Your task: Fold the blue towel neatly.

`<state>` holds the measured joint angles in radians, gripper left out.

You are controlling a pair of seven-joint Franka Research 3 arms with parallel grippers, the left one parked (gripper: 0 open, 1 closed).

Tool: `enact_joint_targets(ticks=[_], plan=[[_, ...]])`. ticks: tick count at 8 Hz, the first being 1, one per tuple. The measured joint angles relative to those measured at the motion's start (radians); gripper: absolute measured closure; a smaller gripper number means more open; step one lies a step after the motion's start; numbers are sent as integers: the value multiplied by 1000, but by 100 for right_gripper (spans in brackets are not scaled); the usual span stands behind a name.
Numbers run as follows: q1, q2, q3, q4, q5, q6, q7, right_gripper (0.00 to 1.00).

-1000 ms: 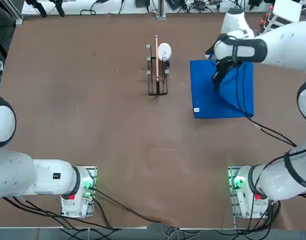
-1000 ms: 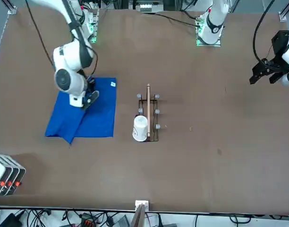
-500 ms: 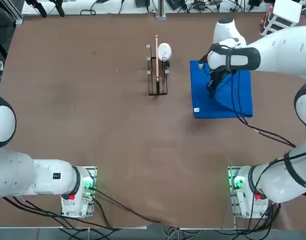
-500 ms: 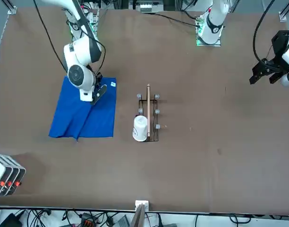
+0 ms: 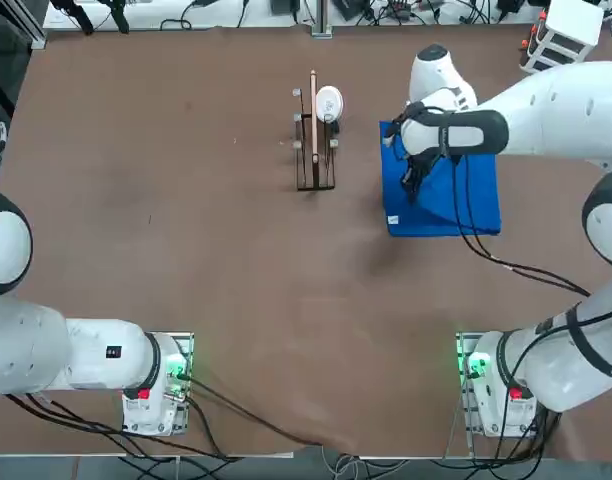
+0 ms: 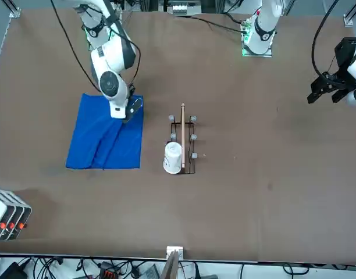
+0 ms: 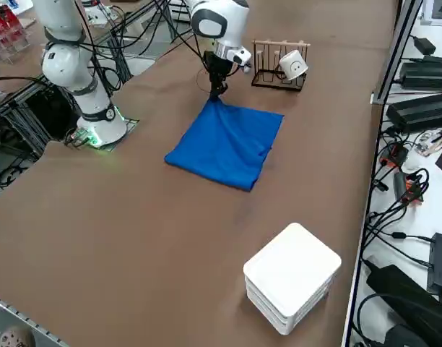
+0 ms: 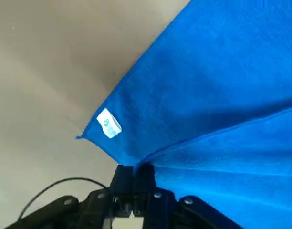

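The blue towel point(image 5: 438, 207) lies on the brown table at the far right, one layer folded over another. My right gripper point(image 5: 410, 186) hangs low over the towel's edge nearest the rack, shut on a pinched corner of the upper layer point(image 8: 151, 160). In the wrist view the gripper point(image 8: 134, 172) has that corner clamped just above the lower layer's corner with the small white tag point(image 8: 109, 123). From the front, the towel point(image 6: 102, 145) spreads out below the gripper point(image 6: 127, 115). The side view shows the gripper point(image 7: 216, 92) at the towel's point(image 7: 228, 141) far corner.
A wooden rack point(image 5: 314, 150) with a white cup point(image 5: 328, 102) on it stands just left of the towel. A white box point(image 7: 292, 278) sits near the table's far right corner. The arm's black cable point(image 5: 506, 262) trails over the table in front of the towel.
My right gripper has carried the pinched towel corner across the towel toward the rack side and lower. The raised fold has flattened into a neater rectangle.
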<state>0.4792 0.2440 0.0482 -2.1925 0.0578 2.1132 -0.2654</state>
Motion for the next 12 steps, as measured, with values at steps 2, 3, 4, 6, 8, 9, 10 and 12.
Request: enact_joint_targets(ticks=[2,3,4,6,8,9,10,12], plan=[[39,20,0,-4,0,33,62,98],[58,28,0,-4,0,38,80,98],[71,31,0,-4,0,38,96,98],[105,34,0,-4,0,42,145,98],[124,36,0,-4,0,55,180,98],[126,36,-1,-4,0,61,187,98],[131,37,-1,-4,0,64,192,98],[144,49,-1,-4,0,80,215,98]])
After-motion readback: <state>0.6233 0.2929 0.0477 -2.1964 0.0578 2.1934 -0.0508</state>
